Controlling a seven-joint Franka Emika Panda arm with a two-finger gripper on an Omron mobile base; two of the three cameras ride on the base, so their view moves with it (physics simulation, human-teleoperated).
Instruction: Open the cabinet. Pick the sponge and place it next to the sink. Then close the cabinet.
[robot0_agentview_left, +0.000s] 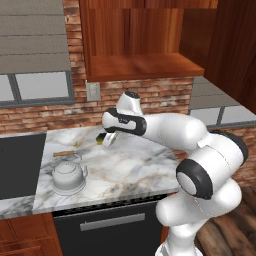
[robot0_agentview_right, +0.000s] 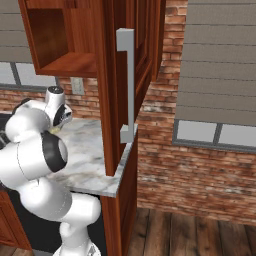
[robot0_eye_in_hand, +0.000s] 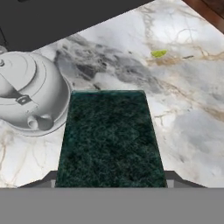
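Note:
My gripper (robot0_agentview_left: 108, 139) is shut on the sponge (robot0_agentview_left: 103, 138) and holds it just above the marble counter (robot0_agentview_left: 135, 167), a little right of the dark sink (robot0_agentview_left: 20, 160). In the hand view the sponge's dark green face (robot0_eye_in_hand: 109, 135) sits between the fingertips (robot0_eye_in_hand: 173, 180), with the sink (robot0_eye_in_hand: 57, 17) along the top. The cabinet stands open. Its bare wooden shelf (robot0_agentview_left: 145, 65) is above the counter. Its door (robot0_agentview_right: 112, 100), with the long silver handle (robot0_agentview_right: 128, 85), swings out towards the base.
A white kettle (robot0_agentview_left: 67, 175) (robot0_eye_in_hand: 30, 92) stands on the counter near the sink, close to the left of the sponge. A small yellow-green speck (robot0_eye_in_hand: 158, 53) lies on the marble. A black appliance front with a grey handle (robot0_agentview_left: 112, 222) is under the counter.

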